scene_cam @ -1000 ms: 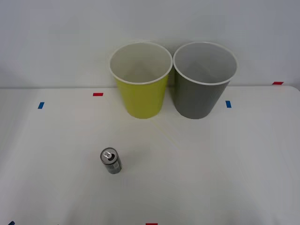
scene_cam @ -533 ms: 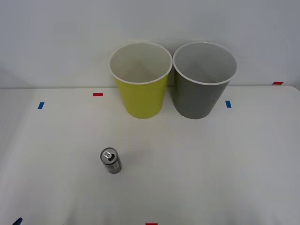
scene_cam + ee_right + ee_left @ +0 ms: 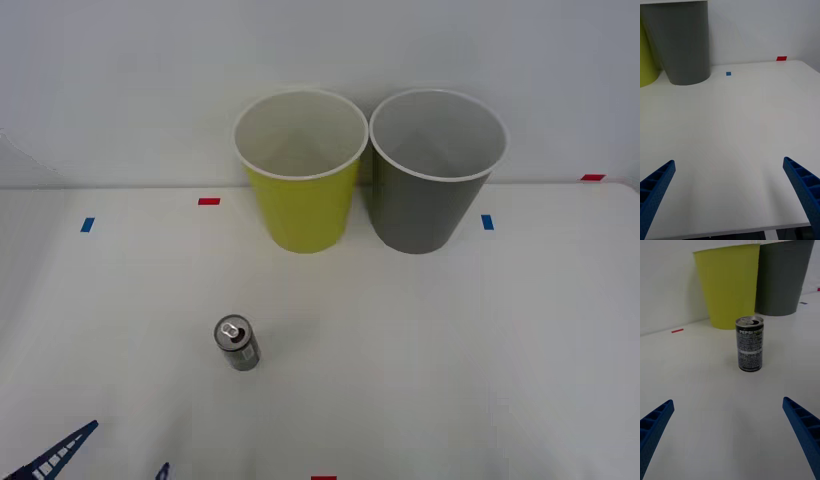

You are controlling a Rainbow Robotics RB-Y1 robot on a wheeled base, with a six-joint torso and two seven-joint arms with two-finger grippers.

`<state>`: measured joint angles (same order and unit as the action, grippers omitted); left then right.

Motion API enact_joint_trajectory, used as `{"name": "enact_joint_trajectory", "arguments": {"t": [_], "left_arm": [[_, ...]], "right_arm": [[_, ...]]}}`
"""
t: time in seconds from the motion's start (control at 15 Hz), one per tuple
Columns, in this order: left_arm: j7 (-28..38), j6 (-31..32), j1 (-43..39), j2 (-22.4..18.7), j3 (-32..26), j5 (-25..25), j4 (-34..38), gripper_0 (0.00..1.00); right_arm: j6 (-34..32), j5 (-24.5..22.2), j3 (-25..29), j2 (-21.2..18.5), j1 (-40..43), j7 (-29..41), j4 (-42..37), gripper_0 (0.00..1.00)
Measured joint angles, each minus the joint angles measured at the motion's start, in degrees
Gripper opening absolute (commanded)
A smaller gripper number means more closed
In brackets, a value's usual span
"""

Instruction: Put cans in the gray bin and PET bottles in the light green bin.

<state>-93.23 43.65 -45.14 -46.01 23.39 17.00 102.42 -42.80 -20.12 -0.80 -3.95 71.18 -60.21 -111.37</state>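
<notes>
The left gripper, cut off at the front view's lower edge, has its fingers spread wide with the can standing upright ahead of them, untouched, pull-tab top up. Beyond the can stand the light green bin and the gray bin, tops in view. The right gripper gapes over bare table.

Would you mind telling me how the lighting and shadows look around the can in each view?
Front view: even, soft light; the can casts only a faint shadow on the table. Left wrist view: the can is sharp, its label readable, with a dim shadow at its base and no strong glare.
</notes>
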Motion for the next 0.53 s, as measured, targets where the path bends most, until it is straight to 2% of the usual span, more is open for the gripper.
{"name": "enact_joint_trajectory", "arguments": {"t": [0.2,0.53], "left_arm": [[-0.08,0.11,7.83,-5.53,6.67,2.58,-1.33,1.00],[-0.15,0.12,20.00,-7.31,15.30,5.23,-6.31,1.00]], "right_arm": [[0.00,0.00,0.00,0.00,0.00,0.00,0.01,1.00],[0.00,0.00,0.00,0.00,0.00,0.00,0.00,1.00]]}}
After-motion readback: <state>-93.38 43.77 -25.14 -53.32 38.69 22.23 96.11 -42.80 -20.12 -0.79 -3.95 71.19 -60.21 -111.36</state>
